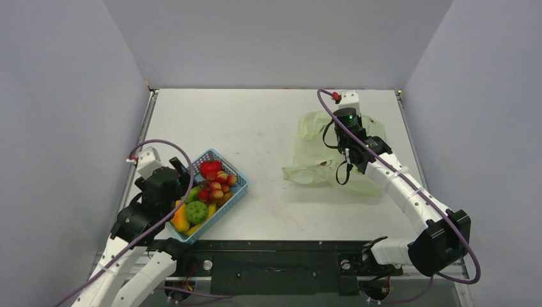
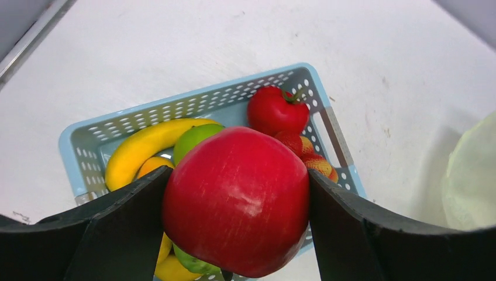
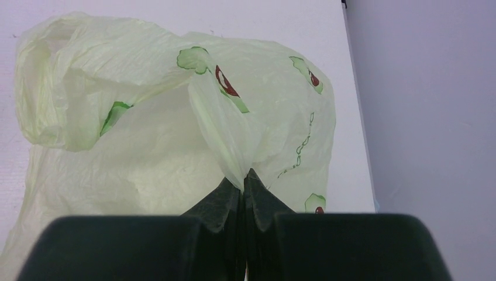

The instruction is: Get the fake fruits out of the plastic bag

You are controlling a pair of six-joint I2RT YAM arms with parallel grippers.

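Observation:
My left gripper (image 2: 238, 175) is shut on a red apple (image 2: 237, 205) and holds it well above the table, by the left side of the blue basket (image 2: 193, 102). In the top view this gripper (image 1: 181, 185) is over the basket's left side (image 1: 238, 176). The basket holds a light green fruit (image 2: 193, 137), a darker green round one (image 1: 196, 212) and a red-pink berry cluster (image 1: 218, 185). My right gripper (image 3: 244, 178) is shut on a pinched fold of the pale yellow-green plastic bag (image 3: 146, 158). The bag lies crumpled at the right (image 1: 319, 150). What is inside it is hidden.
The basket also holds yellow bananas (image 2: 143, 146), an orange fruit (image 1: 179, 220) and a glossy red tomato (image 2: 276, 110). The bag's edge shows at the right of the left wrist view (image 2: 471, 175). Grey walls close in the table (image 1: 255, 128) on three sides.

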